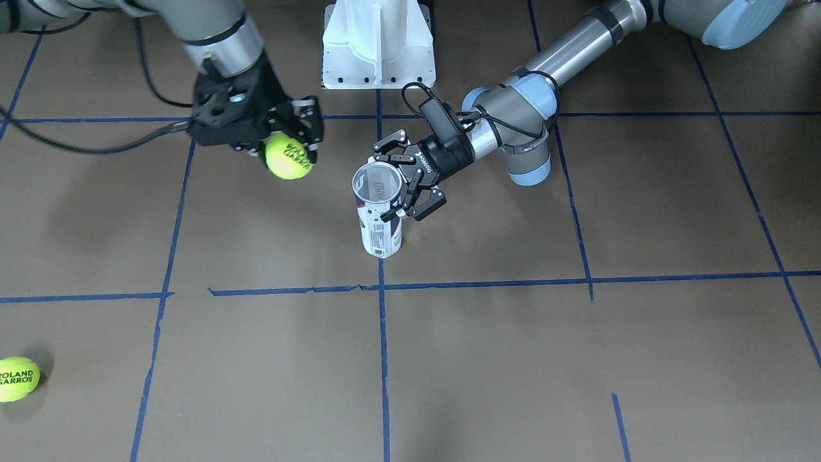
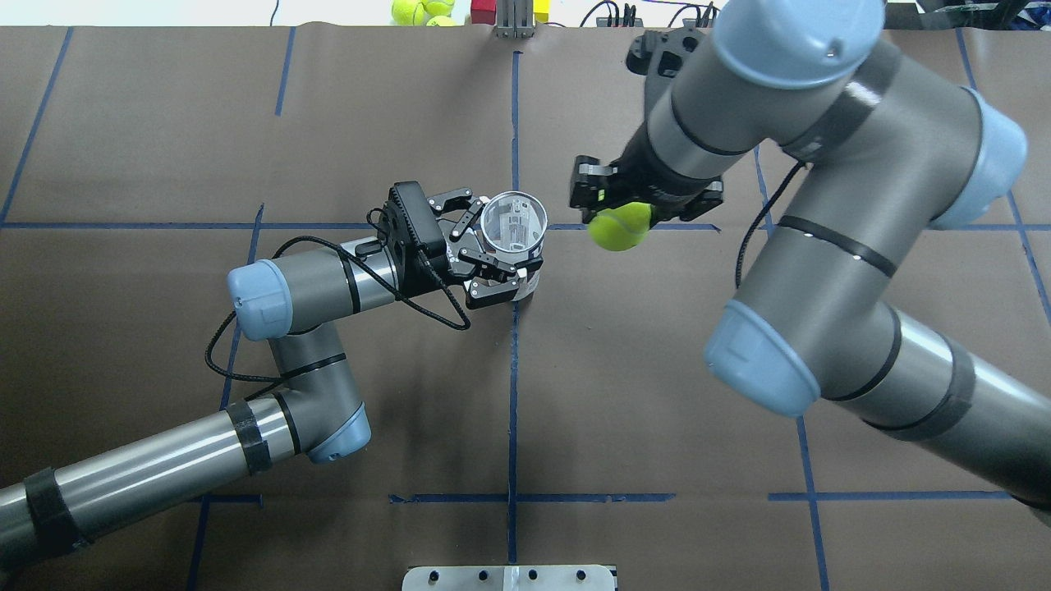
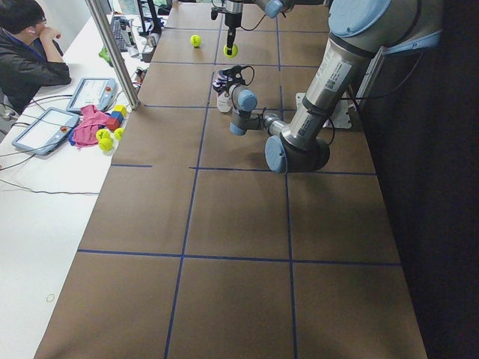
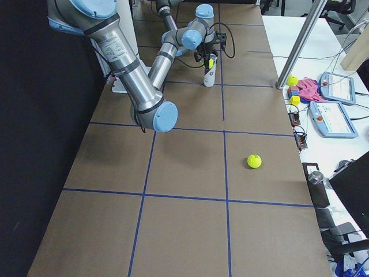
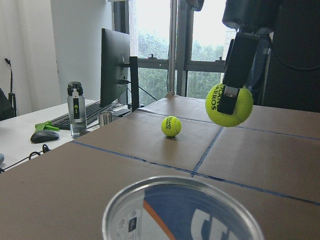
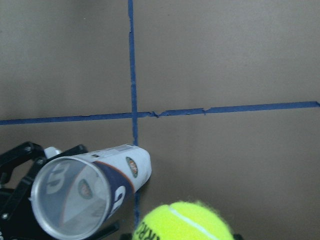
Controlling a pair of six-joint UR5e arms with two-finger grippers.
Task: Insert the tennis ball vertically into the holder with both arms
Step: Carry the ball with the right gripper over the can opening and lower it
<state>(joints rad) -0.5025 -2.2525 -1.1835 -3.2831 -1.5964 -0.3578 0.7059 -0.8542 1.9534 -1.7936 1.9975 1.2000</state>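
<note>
The left gripper (image 2: 486, 245) has its jaws clamped on the upper part of the holder (image 1: 380, 234), which stands upright on the table (image 1: 577, 359) at a crossing of blue tape lines, its open mouth facing up. The right gripper (image 1: 290, 142) has its jaws closed on a tennis ball (image 2: 620, 229), carried above rim height and off to the side of the mouth, with an open gap between ball and rim. A second ball (image 1: 18, 378) lies well apart near the table's edge, and the white base (image 1: 378, 45) stands apart on the robot's side.
</note>
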